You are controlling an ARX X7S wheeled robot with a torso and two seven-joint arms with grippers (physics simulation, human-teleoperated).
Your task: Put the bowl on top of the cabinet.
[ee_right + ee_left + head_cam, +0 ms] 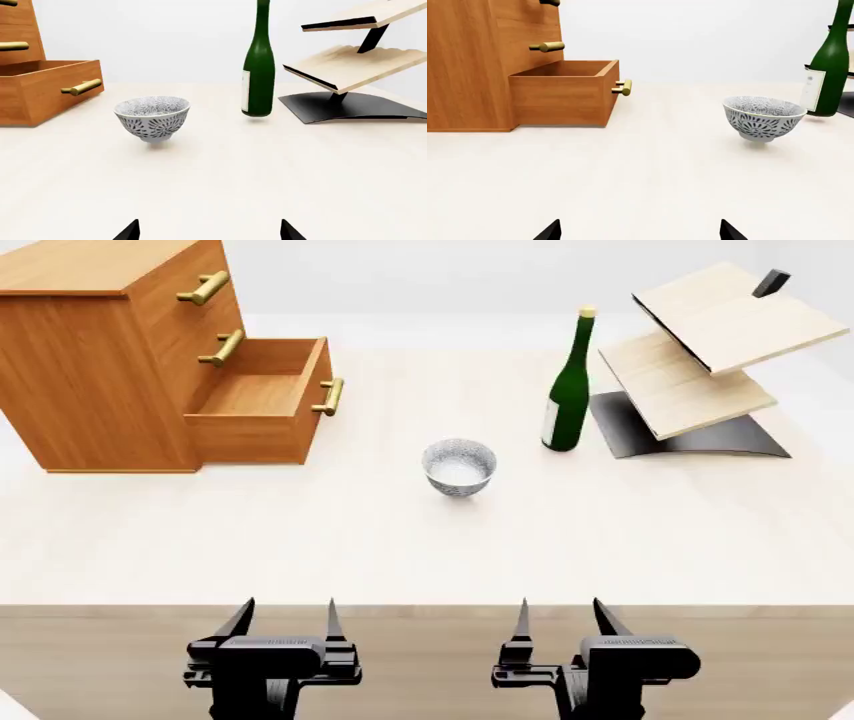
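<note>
The bowl [459, 466], white with a dark leaf pattern, stands upright on the pale table near its middle; it also shows in the wrist views as the bowl [764, 119] and bowl [153, 119]. The orange-brown cabinet [114, 350] stands at the far left, its bottom drawer [260, 400] pulled out, its flat top bare. My left gripper [284, 618] and right gripper [559, 617] hover side by side at the table's near edge, well short of the bowl. Both are open with nothing between the fingers.
A green wine bottle [570, 388] stands upright to the right of the bowl. Behind it at the far right is a pale tilted two-board rack [701, 350] on a dark curved base. The table's near edge [427, 607] runs just ahead of the grippers.
</note>
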